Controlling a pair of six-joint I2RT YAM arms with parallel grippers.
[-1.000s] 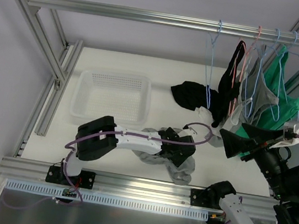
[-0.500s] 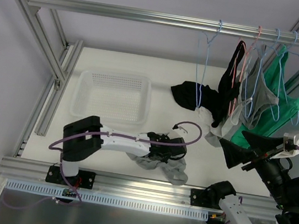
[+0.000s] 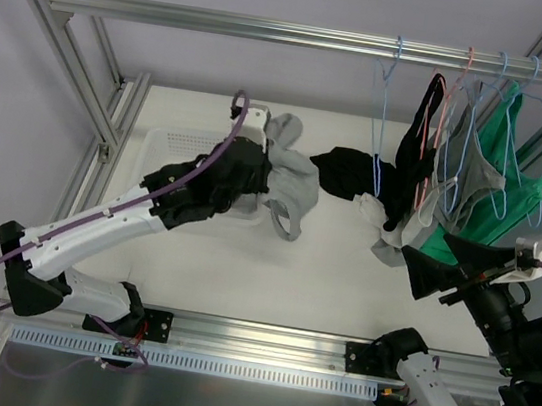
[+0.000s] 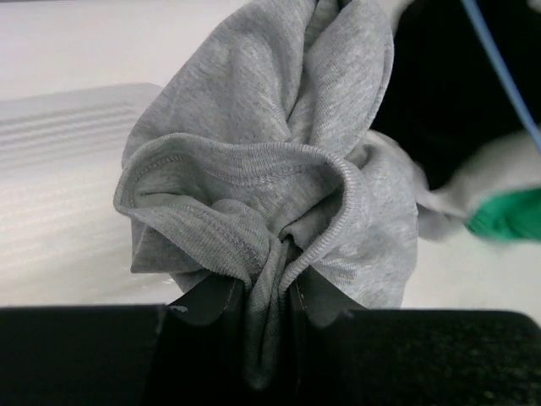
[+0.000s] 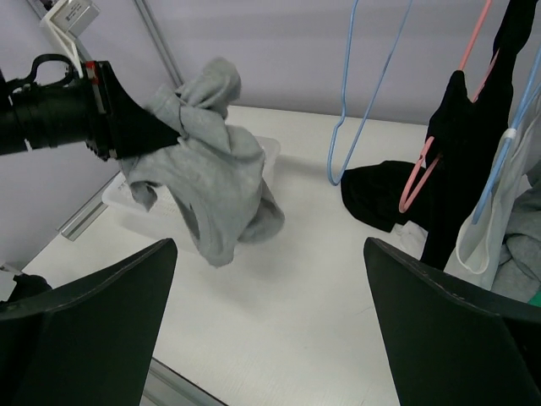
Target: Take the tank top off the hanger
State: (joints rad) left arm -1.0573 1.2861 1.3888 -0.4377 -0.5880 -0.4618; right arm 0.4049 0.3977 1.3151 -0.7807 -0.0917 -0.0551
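Note:
The grey tank top (image 3: pixel 292 181) hangs bunched in the air, and my left gripper (image 3: pixel 261 168) is shut on it above the right edge of the white basket (image 3: pixel 171 161). In the left wrist view, folds of grey tank top (image 4: pixel 270 169) are pinched between the jaws of the left gripper (image 4: pixel 270 283). The grey tank top (image 5: pixel 215 178) also shows from the right wrist, free of any hanger. An empty blue hanger (image 3: pixel 380 128) hangs on the rail (image 3: pixel 275 30). My right gripper (image 3: pixel 426 252) stands open above the table's right side, holding nothing.
A black garment (image 3: pixel 351 174) lies on the table beside the empty hanger. Several more hangers with black, grey and green clothes (image 3: pixel 476 181) crowd the rail's right end. Aluminium frame posts (image 3: pixel 78 65) stand at the left.
The left gripper closed on the grey tank top near the front edge, then lifted it up and back to the basket's right edge. The empty blue hanger swung to and fro. The right arm barely moved.

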